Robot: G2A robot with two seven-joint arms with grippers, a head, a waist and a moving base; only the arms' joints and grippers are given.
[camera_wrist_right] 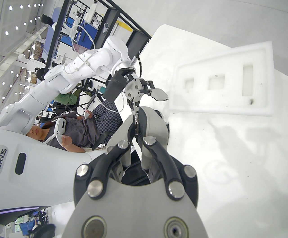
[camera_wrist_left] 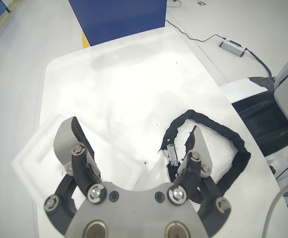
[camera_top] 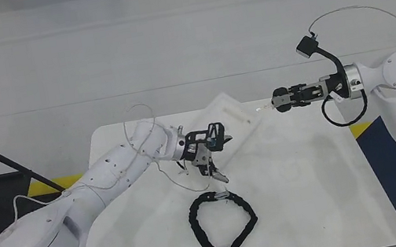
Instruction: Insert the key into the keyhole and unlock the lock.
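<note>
On the white table [camera_top: 323, 197], on the side near the robot: the lock [camera_top: 224, 224], a black loop lying flat. At the loop's two loose ends, a shiny metal tube [camera_wrist_left: 172, 154].

Just over those ends: the left gripper [camera_wrist_left: 134, 125], spread wide, nothing in it. One finger [camera_wrist_left: 199, 144] right beside the tube, the other well off to the side, over the edge of the tray [camera_wrist_left: 33, 155]. Touching the lock or not? Cannot tell.

Farther back on the table, turned at a slant: that same white foam tray, with small square holes in it.

Above the far edge of the table, near the tray's corner: the right gripper [camera_wrist_right: 137, 120], pinched tight on the key [camera_top: 263, 108]. Just a thin bit of metal sticking out past the tips. Aimed across at the left gripper, well apart from it and from the lock. Key not in the keyhole yet.
</note>
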